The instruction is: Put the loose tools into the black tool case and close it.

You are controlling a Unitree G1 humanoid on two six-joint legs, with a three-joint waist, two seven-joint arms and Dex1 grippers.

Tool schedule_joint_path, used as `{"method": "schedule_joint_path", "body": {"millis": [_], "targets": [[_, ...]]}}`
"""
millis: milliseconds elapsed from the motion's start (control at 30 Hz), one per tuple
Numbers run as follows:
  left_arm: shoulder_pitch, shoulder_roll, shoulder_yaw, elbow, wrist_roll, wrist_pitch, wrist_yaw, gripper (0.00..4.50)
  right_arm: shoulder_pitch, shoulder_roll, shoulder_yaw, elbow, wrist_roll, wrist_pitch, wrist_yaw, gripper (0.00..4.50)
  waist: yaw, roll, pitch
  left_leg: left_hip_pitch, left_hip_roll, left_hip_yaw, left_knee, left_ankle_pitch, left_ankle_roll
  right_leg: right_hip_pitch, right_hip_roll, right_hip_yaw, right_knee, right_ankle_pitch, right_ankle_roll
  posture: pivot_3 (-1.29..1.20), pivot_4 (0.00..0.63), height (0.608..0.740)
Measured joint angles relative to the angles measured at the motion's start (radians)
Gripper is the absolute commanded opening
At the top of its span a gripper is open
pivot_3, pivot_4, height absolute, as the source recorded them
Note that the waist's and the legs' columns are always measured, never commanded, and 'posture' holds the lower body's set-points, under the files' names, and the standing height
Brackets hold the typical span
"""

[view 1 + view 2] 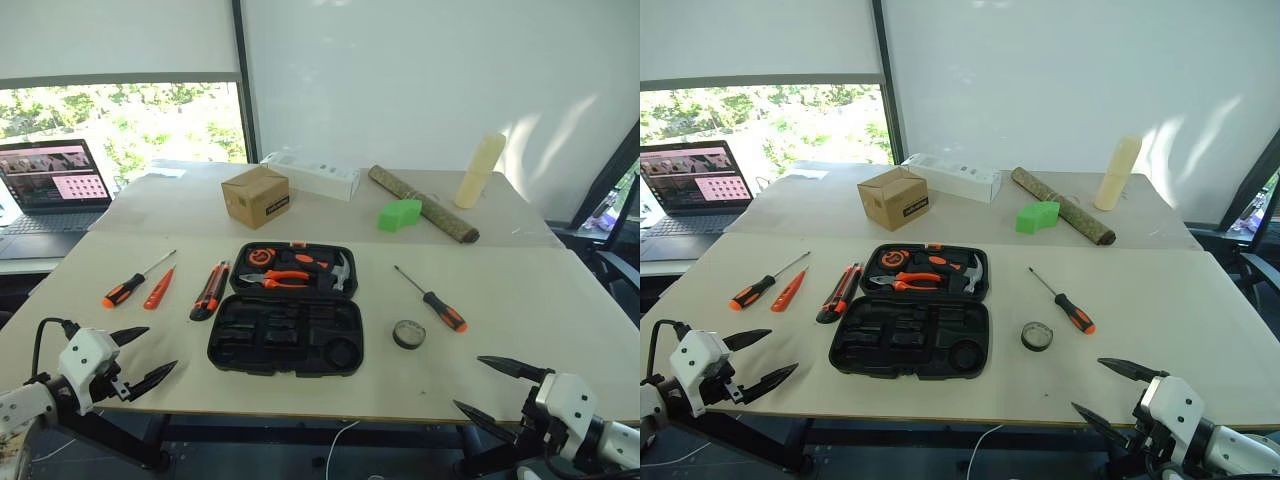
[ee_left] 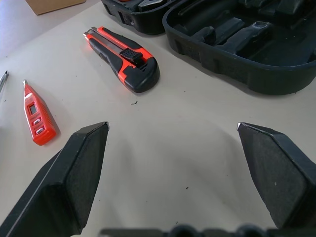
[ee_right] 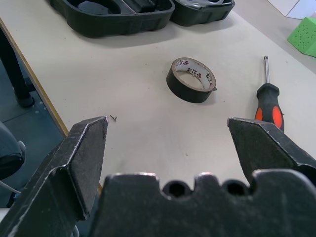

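The textured black tool case (image 1: 286, 335) lies open between both spread grippers, left (image 1: 140, 357) and right (image 1: 493, 387), near neither.

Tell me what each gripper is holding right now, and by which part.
Nothing is held. The left gripper and right gripper are both open and empty, near the table's front edge.
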Motion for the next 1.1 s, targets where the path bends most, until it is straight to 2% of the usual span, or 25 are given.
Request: {"method": "schedule_joint_path", "body": {"millis": [100, 267, 433, 533, 633, 767, 833, 967, 1100], "targets": [[0.007, -0.008, 0.026, -0.001, -0.035, 0.039, 0.013, 4.48, -0.033, 0.022, 0.013, -0.007, 0.006, 0.001, -0.006, 4.50, -0.006, -0.001, 0.000, 0.000, 0.001, 0.000, 0.000, 0.000, 0.000, 0.000, 0.001, 0.000, 0.000, 0.000, 0.000, 0.00, 0.150, 0.740], [0.066, -0.068, 0.238, 0.018, -0.185, 0.177, 0.123, 4.48, -0.208, 0.129, 0.161, -0.197, 0.113, 0.071, -0.067, 4.50, -0.033, -0.001, 0.000, 0.002, 0.005, 0.000, 0.000, 0.001, -0.002, -0.001, 0.004, 0.001, 0.002, 0.000, -0.003, 0.00, 0.150, 0.740], [0.154, -0.137, 0.346, 0.086, -0.251, 0.304, 0.218, 4.48, -0.281, 0.171, 0.242, -0.260, 0.138, 0.124, -0.107, 4.50, -0.009, -0.007, -0.002, 0.000, 0.002, -0.001, 0.000, 0.001, -0.002, -0.001, 0.001, -0.002, 0.003, 0.000, -0.003, 0.00, 0.150, 0.740], [0.131, -0.133, 0.363, 0.092, -0.284, 0.373, 0.247, 4.48, -0.290, 0.175, 0.257, -0.269, 0.136, 0.126, -0.111, 4.50, 0.015, -0.008, -0.002, 0.000, 0.001, -0.002, 0.001, 0.001, -0.002, 0.000, -0.001, -0.003, 0.001, 0.000, -0.003, 0.00, 0.150, 0.740], [0.010, -0.062, 0.351, 0.119, -0.307, 0.489, 0.285, 4.48, -0.290, 0.175, 0.272, -0.270, 0.132, 0.127, -0.111, 4.50, 0.028, -0.011, -0.003, 0.000, 0.002, -0.003, 0.003, 0.002, -0.003, 0.001, 0.000, -0.004, 0.002, 0.000, -0.004, 0.00, 0.150, 0.740], [-0.203, 0.081, 0.237, 0.206, -0.275, 0.581, 0.269, 4.48, -0.289, 0.174, 0.279, -0.271, 0.130, 0.133, -0.111, 4.50, 0.025, -0.012, -0.003, 0.001, 0.001, -0.002, 0.003, 0.002, -0.004, 0.002, 0.001, -0.004, 0.003, 0.001, -0.004, 0.00, 0.150, 0.740], [-0.386, 0.150, 0.110, 0.319, -0.199, 0.617, 0.256, 4.48, -0.291, 0.171, 0.284, -0.272, 0.129, 0.144, -0.110, 4.50, 0.023, -0.014, -0.004, 0.002, 0.000, -0.002, 0.002, 0.003, -0.004, 0.002, 0.002, -0.004, 0.003, 0.001, -0.004, 0.00, 0.150, 0.740], [-0.771, 0.195, -0.129, 0.644, -0.003, 0.637, 0.255, 4.48, -0.297, 0.171, 0.303, -0.271, 0.126, 0.156, -0.111, 4.50, 0.014, -0.015, -0.005, 0.001, -0.005, 0.001, 0.001, 0.004, -0.007, 0.003, 0.003, -0.005, 0.003, 0.001, -0.004, 0.00, 0.150, 0.740], [-0.999, 0.171, -0.264, 0.953, 0.144, 0.571, 0.201, 4.48, -0.281, 0.171, 0.288, -0.266, 0.118, 0.162, -0.125, 4.50, -0.015, -0.015, -0.004, -0.001, -0.005, 0.002, 0.000, 0.007, -0.012, 0.001, 0.003, -0.004, 0.002, -0.001, -0.003, 0.00, 0.150, 0.740]]}}
